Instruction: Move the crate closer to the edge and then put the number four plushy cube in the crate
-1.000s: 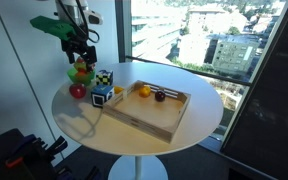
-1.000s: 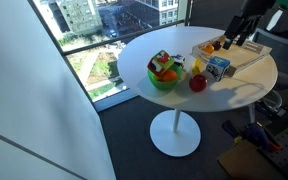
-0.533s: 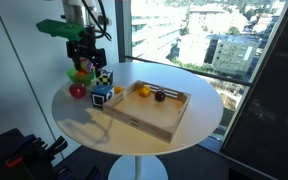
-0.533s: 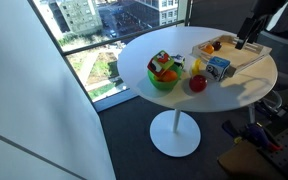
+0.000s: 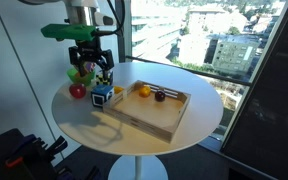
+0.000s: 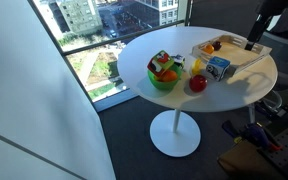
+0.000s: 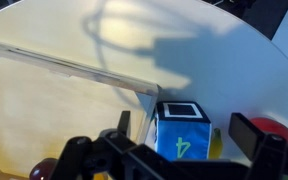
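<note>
Gripper [image 5: 94, 66] hovers over white round table [image 5: 84, 125], fingers [image 7: 267, 148] spread wide, grasping nothing. Number four plushy cube [image 7: 184, 138] rests on table, lower than fingers; in wrist view, lined up in gap between them, untouched. Cube outside crate [image 7: 54, 110], just beside its corner. Red apple [image 7: 276, 128] near cube's other side.

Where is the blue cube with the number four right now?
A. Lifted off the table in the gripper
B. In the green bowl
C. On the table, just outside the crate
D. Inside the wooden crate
C: in the wrist view the cube stands on the white table next to a corner of the crate, outside its low wall.
</note>
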`<move>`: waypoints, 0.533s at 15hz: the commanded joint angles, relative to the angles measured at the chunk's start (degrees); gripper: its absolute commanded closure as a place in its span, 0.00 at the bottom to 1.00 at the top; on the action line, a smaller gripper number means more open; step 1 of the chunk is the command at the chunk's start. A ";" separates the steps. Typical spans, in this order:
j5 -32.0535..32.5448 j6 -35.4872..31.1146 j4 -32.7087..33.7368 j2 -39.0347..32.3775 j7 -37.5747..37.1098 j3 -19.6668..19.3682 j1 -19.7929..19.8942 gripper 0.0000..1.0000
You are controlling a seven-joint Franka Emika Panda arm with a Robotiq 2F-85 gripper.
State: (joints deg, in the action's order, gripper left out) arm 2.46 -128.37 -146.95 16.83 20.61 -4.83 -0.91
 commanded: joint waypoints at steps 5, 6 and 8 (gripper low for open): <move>2.44 -0.28 0.05 -0.02 0.27 -0.08 0.89 0.00; 2.44 -0.28 0.05 -0.02 0.35 -0.08 0.89 0.00; 2.45 -0.28 0.05 -0.02 0.46 -0.09 0.89 0.00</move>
State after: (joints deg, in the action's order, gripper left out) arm 4.93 -128.75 -146.96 16.80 21.08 -5.00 -0.08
